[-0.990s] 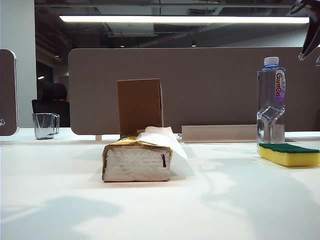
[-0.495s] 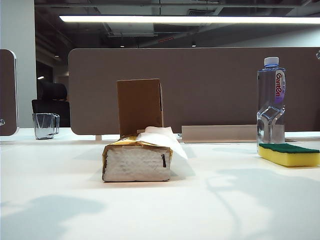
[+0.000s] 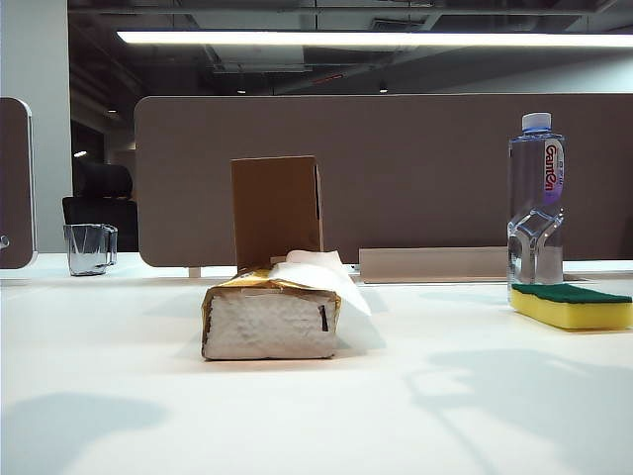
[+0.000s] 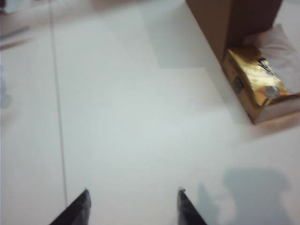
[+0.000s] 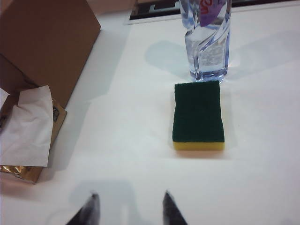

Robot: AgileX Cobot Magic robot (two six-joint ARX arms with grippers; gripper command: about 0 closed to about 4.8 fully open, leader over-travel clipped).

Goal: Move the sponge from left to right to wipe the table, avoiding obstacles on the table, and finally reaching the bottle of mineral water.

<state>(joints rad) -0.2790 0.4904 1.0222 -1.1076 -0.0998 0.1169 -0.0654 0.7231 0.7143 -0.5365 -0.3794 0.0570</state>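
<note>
White tabletop, smooth and plain, is running back to a brown partition under a long ceiling light; that is the surface I am working over.

Items I am logging on it:

- Sponge: lying flat at the right side of the table, dark green scouring face up, yellow foam below. It is sitting just in front of the bottle, nothing gripping it.
- Bottle of mineral water: standing upright at the far right, clear plastic, pale cap, purple-and-white label, holding clear water most of the way up.
- Tissue pack: gold wrap, lying near the middle of the table, holding white tissues; one sheet is sticking out of the top.
- Cardboard box: plain brown, upright, directly behind the pack. I cannot tell what, if anything, is inside it.
- Glass mug: far left, well apart from the rest; it is looking empty to me.

Left gripper: hanging above bare table beside the pack and box, fingers spread apart, carrying nothing.

Right gripper: hanging above bare table near the sponge, fingers parted, carrying nothing.

Neither gripper is showing in my exterior view.
</note>
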